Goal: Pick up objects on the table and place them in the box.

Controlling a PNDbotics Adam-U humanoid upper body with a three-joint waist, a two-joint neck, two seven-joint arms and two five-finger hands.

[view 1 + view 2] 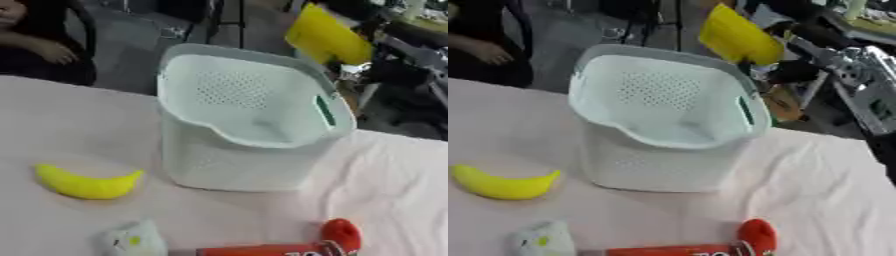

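Yellow banana [86, 185] lies on the pale pink tablecloth [385, 200] at near left, long axis running left to right, tips curled up, well apart from the basket; white perforated basket [249, 120] stands upright at centre, empty as far as its interior shows, open mouth tilted toward the viewer; red rounded object [341, 235] sits at the near edge right of centre, touching or just beside a red-orange flat packet [262, 250] whose long axis runs left to right; whitish crumpled item with a yellow spot [131, 241] at near left, below the banana. Finger state cannot be told from either view; which arm is nearer cannot be judged directly. Judgement: banana suits the left arm, red object the right.
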